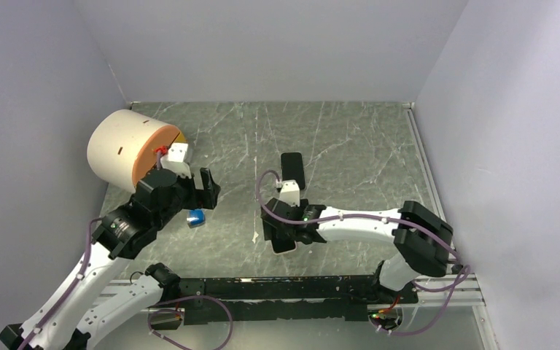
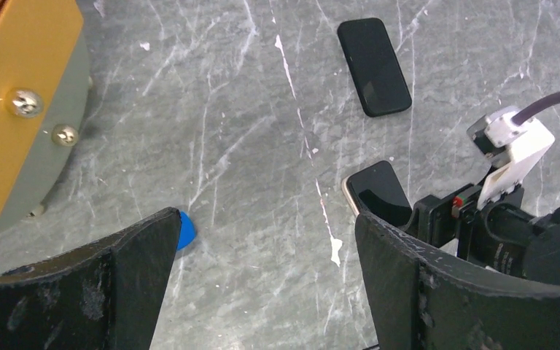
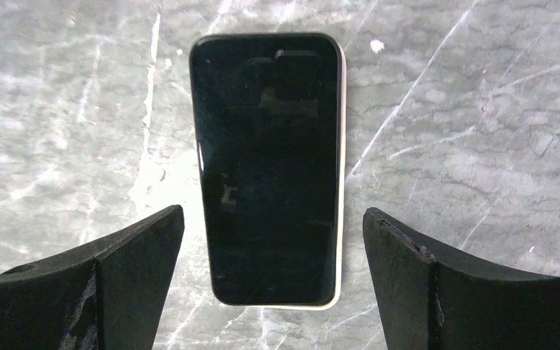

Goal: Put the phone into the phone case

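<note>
The right gripper hangs wide open and empty astride the black phone, rimmed by the pale phone case, likely stiff, slick and light, best pinched across its long edges.

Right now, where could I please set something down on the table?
Bare: the strip along the back wall, and the stretch from the loose black phone to the right wall. Crowded: near middle, where the right gripper hovers over the cased phone; and left, with drum, blue object and left gripper.
</note>
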### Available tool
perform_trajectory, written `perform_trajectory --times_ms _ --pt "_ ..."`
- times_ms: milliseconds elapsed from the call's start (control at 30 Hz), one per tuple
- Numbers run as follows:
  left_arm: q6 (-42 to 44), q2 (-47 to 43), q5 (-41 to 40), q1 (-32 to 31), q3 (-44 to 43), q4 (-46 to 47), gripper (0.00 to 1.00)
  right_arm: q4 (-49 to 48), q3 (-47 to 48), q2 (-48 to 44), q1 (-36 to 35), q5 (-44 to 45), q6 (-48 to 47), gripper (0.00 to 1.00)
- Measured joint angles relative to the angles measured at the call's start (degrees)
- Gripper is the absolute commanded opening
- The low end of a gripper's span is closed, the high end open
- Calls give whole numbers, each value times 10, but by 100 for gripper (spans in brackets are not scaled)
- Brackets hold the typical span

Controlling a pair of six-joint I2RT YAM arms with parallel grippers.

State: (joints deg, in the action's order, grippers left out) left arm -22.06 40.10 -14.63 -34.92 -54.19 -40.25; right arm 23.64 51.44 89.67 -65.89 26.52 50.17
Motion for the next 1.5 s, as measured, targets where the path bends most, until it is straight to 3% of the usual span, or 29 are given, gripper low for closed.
perform_trajectory --times_ms 133,333,533,767,1000,1267,1500 --pt "-18 27 17 0 0 -2 92 -30 -18 -35 27 -33 -21 84" --pt "-70 86 56 0 0 -13 89 -97 -76 -82 94 -115 -52 81" --pt "-132 134 105 0 12 2 79 -136 -100 -99 147 -177 -82 66" --pt "-189 233 164 0 23 50 69 -190 -162 -129 195 -262 -100 55" --pt "-245 302 217 -1 59 138 58 -242 -206 -140 241 -348 -107 47" --pt "-289 380 256 -9 97 217 44 -301 -239 -137 265 -413 -106 45" --pt "-298 438 280 -13 107 266 40 -337 -256 -124 268 -438 -100 41"
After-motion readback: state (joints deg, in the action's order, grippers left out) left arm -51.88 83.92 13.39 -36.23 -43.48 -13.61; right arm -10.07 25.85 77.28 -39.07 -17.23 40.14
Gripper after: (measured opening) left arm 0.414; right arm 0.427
